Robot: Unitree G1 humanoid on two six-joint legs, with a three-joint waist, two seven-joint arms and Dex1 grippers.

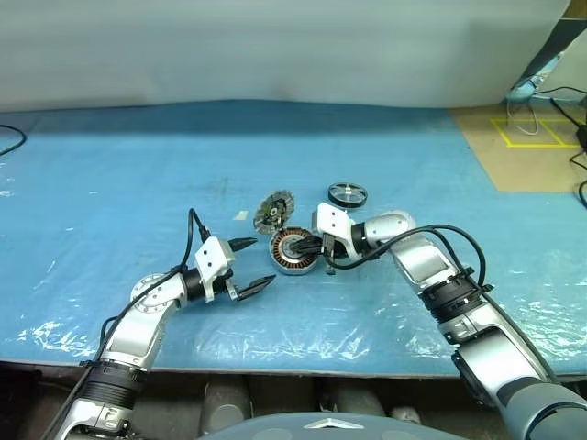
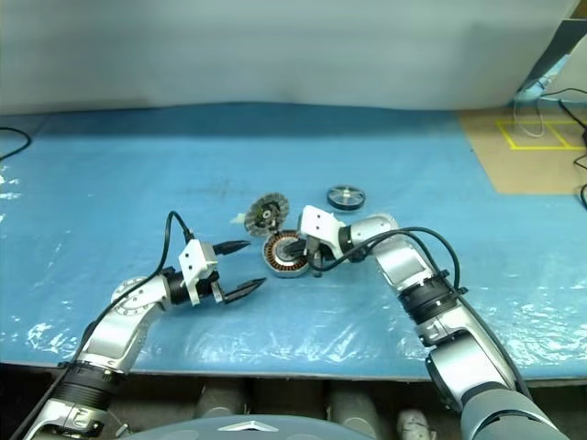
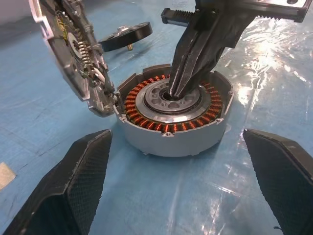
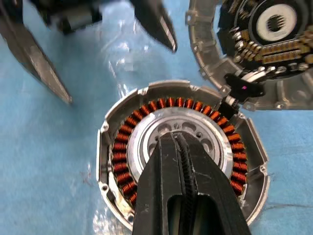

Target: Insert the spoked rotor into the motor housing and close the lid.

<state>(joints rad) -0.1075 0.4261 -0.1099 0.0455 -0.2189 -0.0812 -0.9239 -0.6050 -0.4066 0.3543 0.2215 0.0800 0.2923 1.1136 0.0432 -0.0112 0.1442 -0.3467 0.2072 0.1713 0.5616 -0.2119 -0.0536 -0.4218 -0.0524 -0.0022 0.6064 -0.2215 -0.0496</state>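
Two grippers flank an open motor on the blue-covered worktop (image 1: 110, 165), near the middle of its front half. At left, the left gripper (image 1: 253, 265) hangs with its black fingers spread wide and empty, aimed toward the motor housing (image 1: 293, 250) just to its right. The housing sits flat, its copper windings ringing a silver centre, nothing yet inside. Leaning against its far rim, tilted up on edge, stands the lid (image 1: 273, 212), its patterned inner face showing. From the right, the right gripper (image 4: 177, 142) reaches in with fingers pressed together, tips resting at the housing's central bore and holding nothing. Farthest right and toward the worktop's back edge, the spoked rotor (image 1: 348, 194) lies flat, apart from the housing. It lies behind the right gripper's wrist, so that arm looks the nearer one to fetch it.
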